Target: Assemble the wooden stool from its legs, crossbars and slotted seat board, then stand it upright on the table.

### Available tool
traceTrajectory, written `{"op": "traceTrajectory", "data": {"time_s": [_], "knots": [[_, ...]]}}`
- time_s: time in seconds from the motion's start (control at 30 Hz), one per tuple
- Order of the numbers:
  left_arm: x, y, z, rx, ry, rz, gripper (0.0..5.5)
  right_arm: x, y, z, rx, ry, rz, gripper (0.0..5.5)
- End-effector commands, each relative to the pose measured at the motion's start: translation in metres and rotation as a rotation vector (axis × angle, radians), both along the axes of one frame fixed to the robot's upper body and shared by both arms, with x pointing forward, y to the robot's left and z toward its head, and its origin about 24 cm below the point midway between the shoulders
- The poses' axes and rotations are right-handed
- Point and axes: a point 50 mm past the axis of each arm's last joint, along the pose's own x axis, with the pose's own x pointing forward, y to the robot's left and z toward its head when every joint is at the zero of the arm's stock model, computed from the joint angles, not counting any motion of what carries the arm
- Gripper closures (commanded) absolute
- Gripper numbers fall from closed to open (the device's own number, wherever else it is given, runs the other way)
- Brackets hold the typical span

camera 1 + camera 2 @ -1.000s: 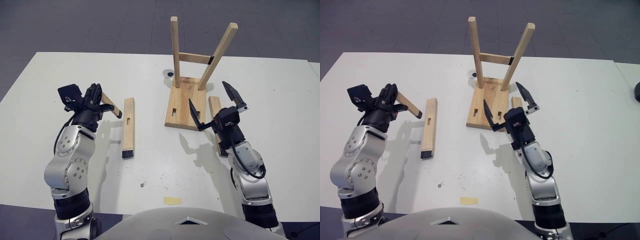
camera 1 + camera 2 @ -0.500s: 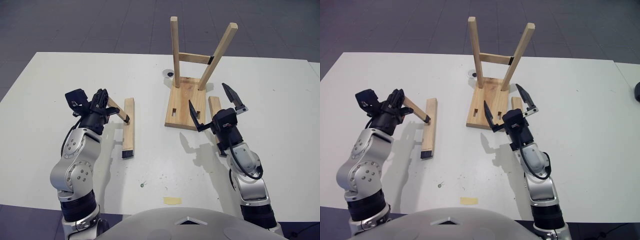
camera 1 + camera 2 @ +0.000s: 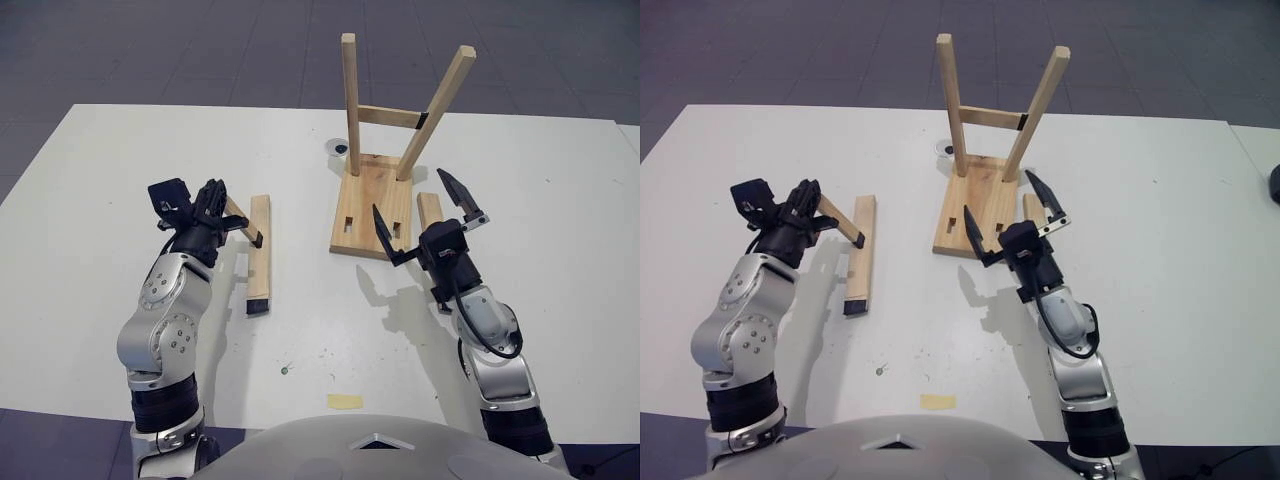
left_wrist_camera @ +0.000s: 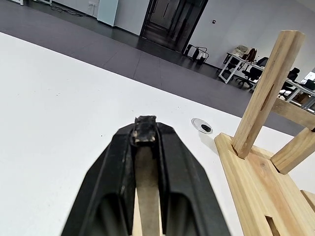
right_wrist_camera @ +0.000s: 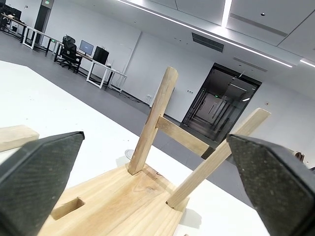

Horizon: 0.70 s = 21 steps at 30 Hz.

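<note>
A: Which step is this?

B: About halfway, I'd say. The seat board (image 3: 368,205) is lying flat mid-desk, with two legs (image 3: 349,100) and a fitted crossbar (image 3: 388,116) standing up from its far end. The near slot (image 3: 347,224) is waiting.

A: And the hands?

B: The left hand (image 3: 218,208) is clamped on the second crossbar (image 3: 243,226), its dark tip right at the loose leg (image 3: 259,253) lying left of the board. The right hand (image 3: 408,190) is hovering with fingers apart, gripping nothing, over the other loose leg (image 3: 429,207).

A: Next?

B: Probably seating that crossbar in the leg's mortise, which needs careful lining up.

A: Room?

B: The desk (image 3: 120,160) is giving room left and near. The far edge is closer, so pushing that way is riskier.
</note>
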Motion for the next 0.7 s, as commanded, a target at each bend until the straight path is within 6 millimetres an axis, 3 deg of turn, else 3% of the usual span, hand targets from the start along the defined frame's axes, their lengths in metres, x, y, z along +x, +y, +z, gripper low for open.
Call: {"op": "traceTrajectory", "data": {"time_s": [0.03,0.27,0.47,0.7], "knots": [[0.000,0.009,-0.006,0.099,0.033,0.000,5.09,0.003,-0.002,0.004,-0.017,-0.022,-0.015,0.10],[-0.005,0.006,-0.016,0.312,0.017,-0.106,5.09,0.006,-0.007,0.007,-0.045,-0.042,-0.051,0.10],[-0.012,0.012,-0.031,0.258,0.050,-0.080,5.09,0.005,-0.007,0.007,-0.044,-0.041,-0.057,0.10],[-0.038,0.018,-0.070,0.214,0.127,-0.111,5.09,0.011,-0.011,0.011,-0.060,-0.058,-0.058,0.10]]}}
